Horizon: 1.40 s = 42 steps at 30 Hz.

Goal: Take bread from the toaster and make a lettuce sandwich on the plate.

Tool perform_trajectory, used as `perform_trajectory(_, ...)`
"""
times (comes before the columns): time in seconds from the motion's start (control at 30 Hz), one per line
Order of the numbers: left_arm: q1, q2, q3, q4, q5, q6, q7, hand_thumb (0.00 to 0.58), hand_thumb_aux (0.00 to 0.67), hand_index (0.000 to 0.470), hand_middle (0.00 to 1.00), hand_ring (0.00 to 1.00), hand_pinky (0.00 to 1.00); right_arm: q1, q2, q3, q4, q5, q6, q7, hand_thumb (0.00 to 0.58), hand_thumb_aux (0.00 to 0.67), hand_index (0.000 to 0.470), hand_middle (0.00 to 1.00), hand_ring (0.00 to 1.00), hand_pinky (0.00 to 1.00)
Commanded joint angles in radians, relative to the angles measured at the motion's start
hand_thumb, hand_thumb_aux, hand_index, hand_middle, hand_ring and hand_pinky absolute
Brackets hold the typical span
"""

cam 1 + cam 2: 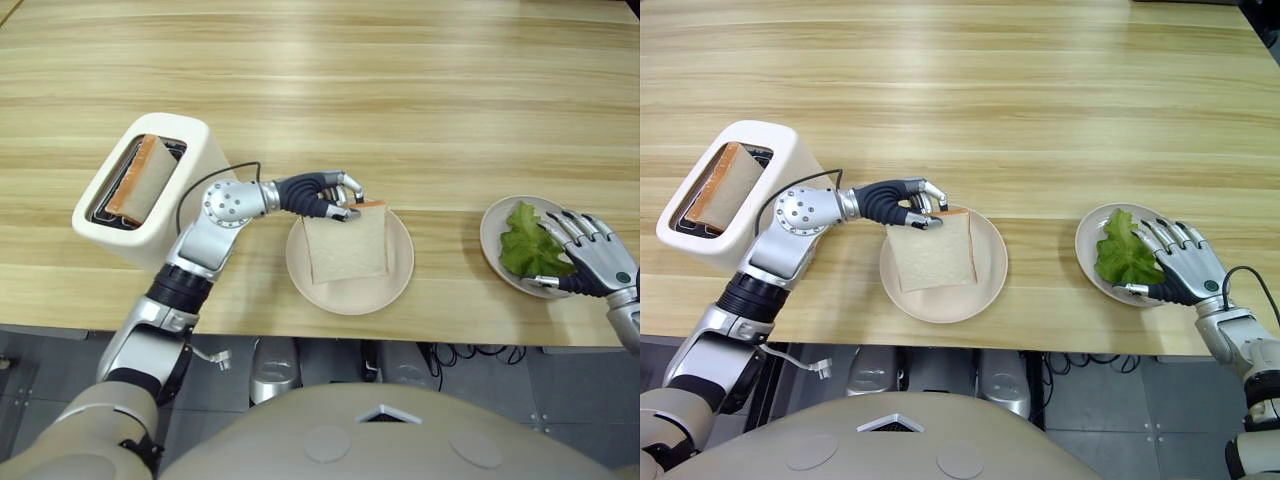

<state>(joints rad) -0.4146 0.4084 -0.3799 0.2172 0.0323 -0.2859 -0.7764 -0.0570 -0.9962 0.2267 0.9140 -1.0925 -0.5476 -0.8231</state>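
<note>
Nearest the front edge of the worktop [420, 90], centre: a round plate [402, 262] holding one white bread slice [345, 248], which is tilted with its far corner held up above the plate. The left hand [322, 195] is clenched on that far corner, fingers curled around the crust. To the right, also near the front edge, a small plate [491, 232] holds the lettuce [523, 245], a single ruffled green leaf. The right hand [588, 255] rests at the leaf's right side with fingers spread and extended, released, gripping nothing. To the left and slightly farther back stands the cream toaster [192, 145], with a second slice [140, 180] upright in its slot, browned crust showing along its left side.
</note>
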Motion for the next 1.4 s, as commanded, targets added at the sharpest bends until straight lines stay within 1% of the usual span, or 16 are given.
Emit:
perform_trajectory(0.03,-0.015,-0.027,-0.032,0.148,0.06,-0.141,0.001,0.58,0.67,0.46,1.0,1.0,1.0,-0.062,0.017,0.077,0.061,-0.005,0.015,-0.036,0.0,0.0,0.0,0.0,0.0,0.0)
perform_trajectory(0.43,-0.105,-0.094,-0.04,0.486,0.142,-0.321,0.028,0.58,0.67,0.46,1.0,1.0,1.0,-0.13,-0.002,0.18,0.13,0.024,0.057,-0.069,0.0,0.0,0.0,0.0,0.0,0.0)
perform_trajectory(0.47,-0.111,-0.097,-0.042,0.511,0.158,-0.336,0.043,0.547,0.51,0.35,0.0,0.0,0.0,-0.132,-0.002,0.191,0.14,0.025,0.061,-0.071,0.0,0.0,0.0,0.0,0.0,0.0)
perform_trajectory(0.5,-0.118,-0.101,-0.041,0.532,0.169,-0.35,0.056,0.482,0.394,0.271,0.0,0.0,0.0,-0.135,-0.002,0.2,0.151,0.028,0.065,-0.072,0.0,0.0,0.0,0.0,0.0,0.0)
perform_trajectory(0.53,-0.126,-0.106,-0.037,0.552,0.178,-0.363,0.073,0.322,0.223,0.153,0.0,0.0,0.0,-0.137,-0.002,0.208,0.162,0.032,0.068,-0.072,0.0,0.0,0.0,0.0,0.0,0.0)
perform_trajectory(0.57,-0.135,-0.11,-0.03,0.567,0.182,-0.373,0.088,0.0,0.0,0.0,0.0,0.0,0.0,-0.139,-0.002,0.216,0.171,0.034,0.072,-0.074,0.0,0.0,0.0,0.0,0.0,0.0)
perform_trajectory(0.73,-0.169,-0.113,-0.01,0.583,0.199,-0.421,0.154,0.0,0.0,0.0,0.0,0.0,0.0,-0.146,-0.004,0.268,0.191,0.016,0.108,-0.082,0.0,0.0,0.0,0.0,0.0,0.0)
perform_trajectory(0.77,-0.171,-0.109,-0.007,0.573,0.199,-0.428,0.161,0.0,0.0,0.0,0.0,0.0,0.0,-0.148,-0.001,0.277,0.193,0.015,0.112,-0.082,0.066,0.039,0.027,0.0,0.0,0.0)
perform_trajectory(0.8,-0.171,-0.105,-0.002,0.562,0.199,-0.433,0.166,0.0,0.0,0.0,0.0,0.0,0.0,-0.15,0.001,0.286,0.195,0.017,0.115,-0.082,0.337,0.236,0.162,0.0,0.0,0.0)
perform_trajectory(0.83,-0.169,-0.098,0.006,0.536,0.192,-0.435,0.162,0.0,0.0,0.0,0.0,0.0,0.0,-0.15,0.003,0.293,0.195,0.022,0.117,-0.082,0.521,0.457,0.314,0.0,0.0,0.0)
perform_trajectory(0.9,-0.163,-0.085,0.016,0.494,0.18,-0.436,0.151,0.0,0.0,0.0,0.0,0.0,0.0,-0.151,0.006,0.302,0.194,0.028,0.12,-0.082,0.521,0.457,0.314,0.0,0.0,0.0)
perform_trajectory(0.93,-0.157,-0.078,0.021,0.47,0.172,-0.435,0.143,0.0,0.0,0.0,0.0,0.0,0.0,-0.152,0.007,0.305,0.193,0.03,0.121,-0.082,0.543,0.502,0.345,0.0,0.0,0.0)
perform_trajectory(0.97,-0.15,-0.071,0.025,0.445,0.164,-0.429,0.136,0.0,0.0,0.0,0.0,0.0,0.0,-0.155,0.008,0.306,0.192,0.033,0.119,-0.082,0.577,0.62,0.426,0.0,0.0,0.0)
perform_trajectory(1.0,-0.142,-0.064,0.029,0.419,0.157,-0.423,0.129,0.0,0.0,0.0,0.0,0.0,0.0,-0.158,0.008,0.308,0.19,0.035,0.118,-0.081,0.58,0.67,0.46,0.0,0.0,0.0)
perform_trajectory(1.2,-0.084,-0.023,0.059,0.246,0.09,-0.365,0.093,0.0,0.0,0.0,0.0,0.0,0.0,-0.167,0.014,0.292,0.188,0.094,0.082,-0.066,0.58,0.67,0.46,0.0,0.0,0.0)
perform_trajectory(1.4,-0.042,0.004,0.09,0.154,0.047,-0.315,0.076,0.0,0.0,0.0,0.0,0.0,0.0,-0.167,0.008,0.265,0.16,0.158,0.043,-0.049,0.58,0.67,0.46,0.0,0.0,0.0)
